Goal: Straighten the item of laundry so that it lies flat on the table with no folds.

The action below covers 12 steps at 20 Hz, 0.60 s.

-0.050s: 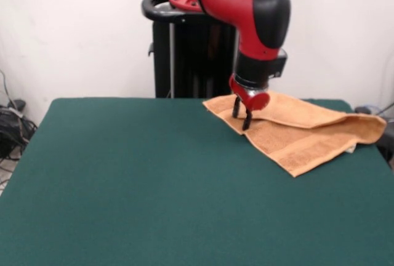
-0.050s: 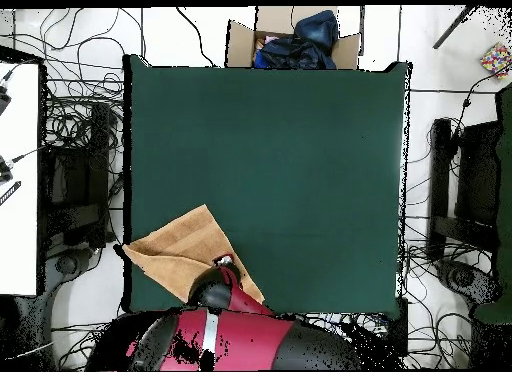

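- While the towel [image 1: 300, 132] lies folded at the worktop [image 1: 154, 180] corner, the hand [image 1: 241, 116] hangs just over its edge, fingers apart.
- Pinch only the top layer, then draw it toward open felt.

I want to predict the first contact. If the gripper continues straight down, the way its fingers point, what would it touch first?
Most likely the orange towel. The gripper points down with its fingers slightly apart over the towel's folded part near the table corner. How high it hangs above the cloth is unclear.

matt, felt-like green cloth covers the counter [image 1: 154, 180]; the towel [image 1: 308, 133] is nubby orange terry; the arm [image 1: 246, 1] is glossy red plastic.
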{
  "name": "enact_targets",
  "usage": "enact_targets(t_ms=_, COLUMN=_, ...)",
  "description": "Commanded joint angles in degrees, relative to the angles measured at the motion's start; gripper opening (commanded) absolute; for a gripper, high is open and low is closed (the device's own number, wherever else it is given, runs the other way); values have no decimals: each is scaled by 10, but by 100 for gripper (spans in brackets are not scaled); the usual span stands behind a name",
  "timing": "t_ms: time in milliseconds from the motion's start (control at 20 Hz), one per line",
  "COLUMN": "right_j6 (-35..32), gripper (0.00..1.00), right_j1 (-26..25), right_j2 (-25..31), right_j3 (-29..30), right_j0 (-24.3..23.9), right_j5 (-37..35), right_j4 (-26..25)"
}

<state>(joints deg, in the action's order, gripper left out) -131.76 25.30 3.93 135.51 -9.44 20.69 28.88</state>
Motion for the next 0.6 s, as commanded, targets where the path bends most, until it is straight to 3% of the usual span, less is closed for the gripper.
enact_targets(t_ms=50, right_j6=-189, gripper=100, right_j1=-24, right_j2=73, right_j3=-42, right_j0=-16, right_j5=38, right_j4=-15)
enact_targets(t_ms=300, right_j6=-177, gripper=100, right_j1=-20, right_j2=54, right_j3=-43, right_j0=4, right_j5=35, right_j4=-3)
enact_targets(t_ms=350, right_j6=-177, gripper=0, right_j1=-19, right_j2=51, right_j3=-43, right_j0=8, right_j5=35, right_j4=-1)
enact_targets(t_ms=600, right_j6=-165, gripper=0, right_j1=-12, right_j2=39, right_j3=-43, right_j0=18, right_j5=24, right_j4=10)
